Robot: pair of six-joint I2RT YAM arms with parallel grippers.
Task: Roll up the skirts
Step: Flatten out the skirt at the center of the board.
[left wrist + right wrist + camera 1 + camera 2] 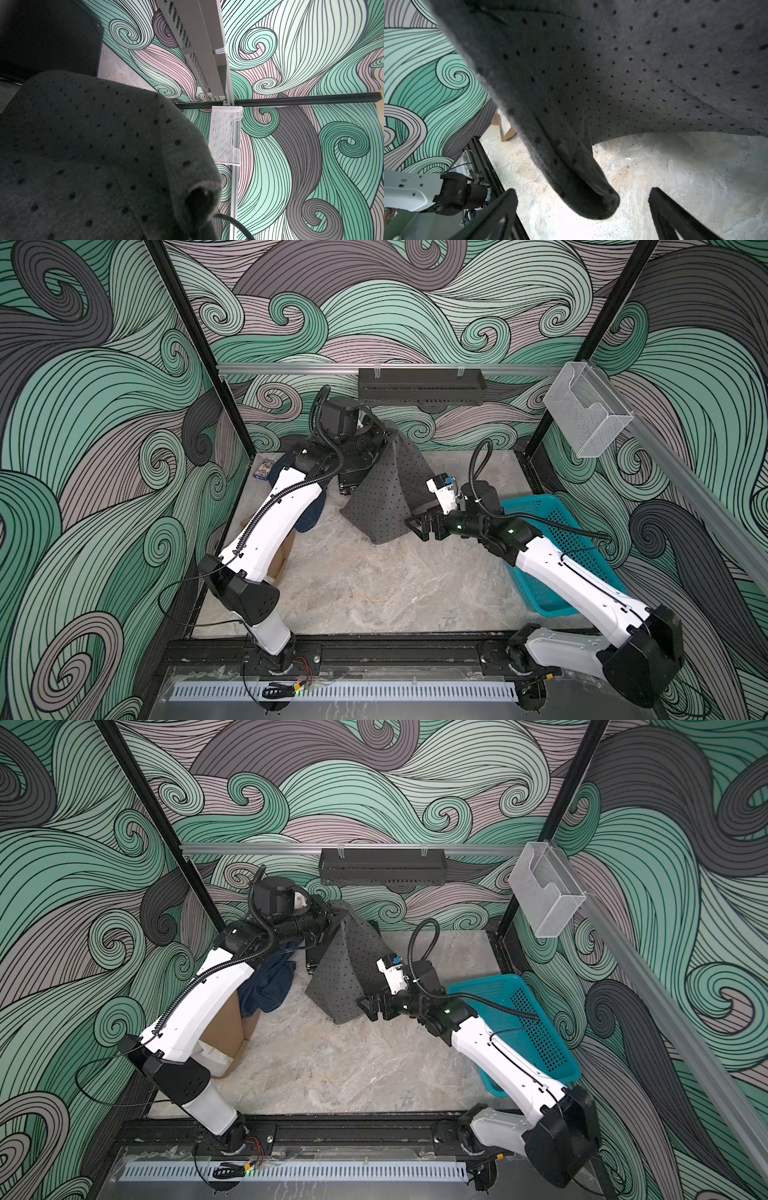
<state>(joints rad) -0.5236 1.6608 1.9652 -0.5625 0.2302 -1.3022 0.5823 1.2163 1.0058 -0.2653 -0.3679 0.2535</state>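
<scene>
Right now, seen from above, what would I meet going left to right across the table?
In a top view: cardboard box → denim skirt → dotted skirt → basket.

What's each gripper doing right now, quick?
Left gripper: closed, holding up the dotted grey skirt.
Right gripper: open, holding nothing, at the skirt's lower corner.

From my station I count two skirts: one dotted grey skirt, one blue denim skirt; and one cardboard box. On the table I also count one teal basket, one black case and one small printed box.
</scene>
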